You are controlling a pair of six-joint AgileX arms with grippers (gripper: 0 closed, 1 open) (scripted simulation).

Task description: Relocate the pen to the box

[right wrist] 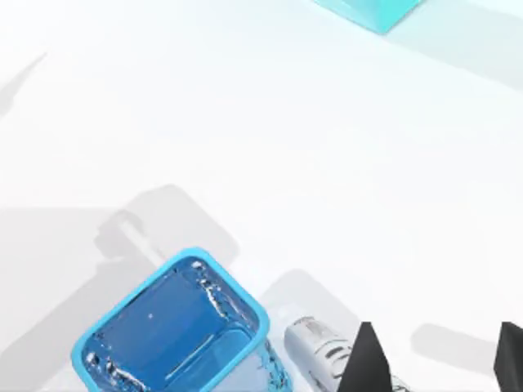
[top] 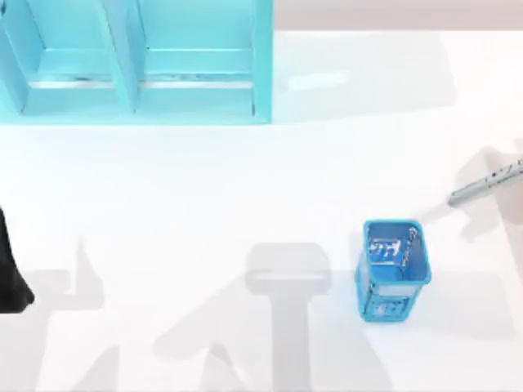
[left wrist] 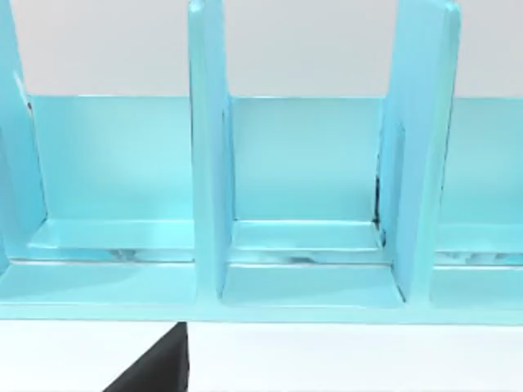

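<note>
Top view: a white, matte table [top: 245,188] carries a pale turquoise box [top: 139,61] at the far left, a smooth, flat-walled unit split by upright dividers into open compartments. Toward the right stands a blue plastic cup [top: 393,268], square-mouthed with a glossy rim. The pen [top: 486,182], a slim grey-silver barrel with dark print, lies slanted at the right edge, beyond the cup and apart from it. A dark part of the left arm [top: 10,265] sits at the left edge.

Left wrist view: the box [left wrist: 310,204] faces the camera, its dividers rising as thin, straight panels over shiny compartment floors; a black wedge [left wrist: 155,367] juts in below it. Whether the left gripper's fingers are apart cannot be told.

Right wrist view: the cup [right wrist: 176,327] shows a translucent blue interior. Just beside it lies the pen's silver end [right wrist: 315,347]. The right gripper [right wrist: 437,359] holds its two black pointed fingers [right wrist: 368,359] spread apart, one fingertip overlapping the barrel; whether they grasp the pen cannot be told. A corner of the box [right wrist: 368,12] shows far off.
</note>
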